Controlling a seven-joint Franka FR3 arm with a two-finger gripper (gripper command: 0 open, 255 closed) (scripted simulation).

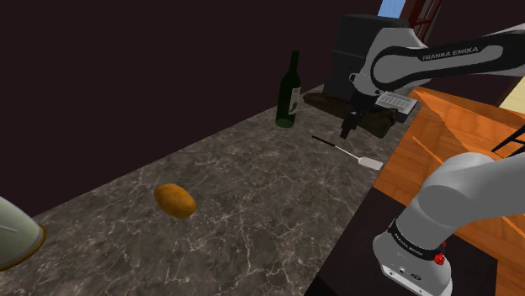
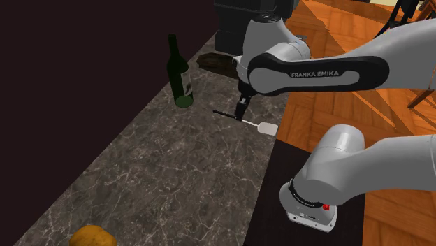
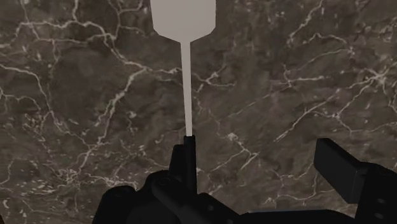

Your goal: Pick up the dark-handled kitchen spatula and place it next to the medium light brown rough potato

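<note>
The spatula (image 1: 345,152) lies flat on the dark marble counter (image 1: 252,210) near its edge by the stand. It has a pale blade (image 3: 184,18), a thin pale shaft and a dark handle (image 3: 184,156). My gripper (image 1: 347,128) hovers just above the handle end, open, and the handle lies between the fingers (image 3: 337,167) without touching them. In the second exterior view the gripper (image 2: 241,108) is over the spatula (image 2: 244,121). The light brown potato (image 1: 174,200) sits far along the counter, toward the shoulder view's left; it also shows in the second exterior view (image 2: 92,237).
A dark green wine bottle (image 1: 289,91) stands upright just beyond the spatula. A dark appliance (image 1: 362,50) sits on a dark mat at the counter's far end. A pale rounded object (image 1: 13,240) is at the shoulder view's left edge. The counter edge drops to an orange wooden floor (image 2: 328,91).
</note>
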